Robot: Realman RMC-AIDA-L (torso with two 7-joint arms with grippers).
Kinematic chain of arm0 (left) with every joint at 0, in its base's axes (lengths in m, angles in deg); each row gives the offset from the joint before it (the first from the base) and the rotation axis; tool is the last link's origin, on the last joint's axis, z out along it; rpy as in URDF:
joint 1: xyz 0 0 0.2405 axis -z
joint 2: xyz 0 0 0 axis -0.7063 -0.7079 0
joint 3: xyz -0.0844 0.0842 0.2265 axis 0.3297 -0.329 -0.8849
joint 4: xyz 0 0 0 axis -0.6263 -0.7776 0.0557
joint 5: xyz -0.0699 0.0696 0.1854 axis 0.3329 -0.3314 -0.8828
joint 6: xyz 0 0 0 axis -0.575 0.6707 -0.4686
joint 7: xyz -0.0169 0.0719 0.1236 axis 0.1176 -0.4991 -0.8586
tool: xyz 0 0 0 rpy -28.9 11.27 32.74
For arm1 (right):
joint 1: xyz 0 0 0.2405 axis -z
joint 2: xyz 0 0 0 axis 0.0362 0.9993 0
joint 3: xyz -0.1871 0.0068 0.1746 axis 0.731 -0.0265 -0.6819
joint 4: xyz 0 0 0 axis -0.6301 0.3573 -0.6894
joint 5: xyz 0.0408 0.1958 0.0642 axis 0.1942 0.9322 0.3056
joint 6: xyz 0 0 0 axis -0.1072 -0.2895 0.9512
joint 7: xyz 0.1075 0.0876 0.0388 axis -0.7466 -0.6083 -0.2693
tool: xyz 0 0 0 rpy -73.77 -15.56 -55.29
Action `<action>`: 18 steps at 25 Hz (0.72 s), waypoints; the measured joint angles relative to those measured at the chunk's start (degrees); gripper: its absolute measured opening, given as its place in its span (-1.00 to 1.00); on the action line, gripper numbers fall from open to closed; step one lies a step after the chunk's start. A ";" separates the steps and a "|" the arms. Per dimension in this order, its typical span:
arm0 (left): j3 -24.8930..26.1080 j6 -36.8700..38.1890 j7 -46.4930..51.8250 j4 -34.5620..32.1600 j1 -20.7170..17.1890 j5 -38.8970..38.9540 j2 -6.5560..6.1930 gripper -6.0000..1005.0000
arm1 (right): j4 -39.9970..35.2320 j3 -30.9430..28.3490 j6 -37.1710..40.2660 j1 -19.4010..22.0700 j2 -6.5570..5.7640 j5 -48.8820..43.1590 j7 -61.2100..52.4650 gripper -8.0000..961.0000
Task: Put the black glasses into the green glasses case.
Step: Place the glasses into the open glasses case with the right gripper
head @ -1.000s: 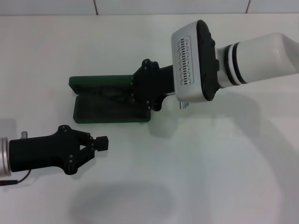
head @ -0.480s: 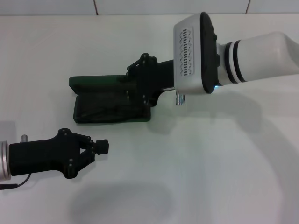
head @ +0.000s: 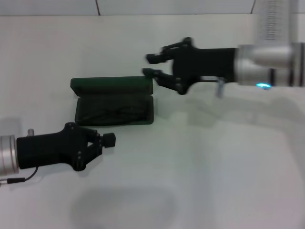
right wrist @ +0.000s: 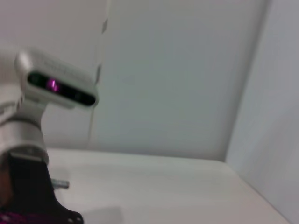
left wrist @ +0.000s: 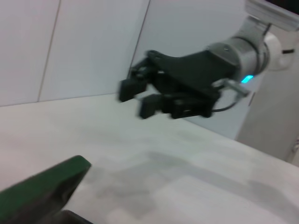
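The green glasses case (head: 112,86) lies open left of the table's centre, lid standing up behind the base. Thin dark lines of the black glasses (head: 116,112) show faintly inside the base. My right gripper (head: 151,66) hovers just beyond the case's right end, raised, open and holding nothing. The left wrist view shows it too, my right gripper (left wrist: 136,97) above the table, past a corner of the case lid (left wrist: 46,186). My left gripper (head: 110,140) is shut and empty, just in front of the case.
The white table (head: 214,167) carries the arms' shadows. The tiled wall's foot (head: 143,7) runs along its far edge. In the right wrist view, my left arm's wrist camera (right wrist: 60,86) stands before a pale wall.
My right gripper has lifted off the case and drawn back to the right, wrist turned, so the whole open case now shows. My left gripper has edged closer to the case.
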 joint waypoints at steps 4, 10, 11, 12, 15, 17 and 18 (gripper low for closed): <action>0.01 -3.03 1.09 0.12 1.28 -0.07 0.22 -0.99 | 0.71 -6.36 7.79 6.92 -0.37 -0.35 3.84 -0.51; -0.37 -6.24 2.03 0.00 3.13 -1.00 0.72 -0.99 | 1.66 -13.03 18.37 15.58 -1.33 -0.78 7.28 -0.16; -0.39 -6.61 2.55 0.00 3.57 -1.61 0.75 -0.99 | 2.15 -13.72 19.70 16.21 -1.49 -0.87 7.52 -0.07; -0.40 -6.89 2.97 -0.01 3.81 -2.10 0.76 -0.99 | 3.29 -14.94 21.57 17.02 -1.57 -0.92 8.14 0.01; -0.45 -7.81 3.92 -0.04 4.43 -3.15 0.83 -0.99 | 6.46 -17.23 24.70 18.37 -1.59 -0.93 10.17 0.25; -0.37 -8.51 4.17 -0.04 4.48 -3.46 0.89 -0.99 | 8.37 -17.75 25.15 18.80 -1.56 -0.93 11.22 0.42; -0.29 -8.89 4.26 -0.05 4.44 -3.60 0.90 -0.99 | 8.87 -17.76 25.15 18.82 -1.55 -0.93 11.39 0.47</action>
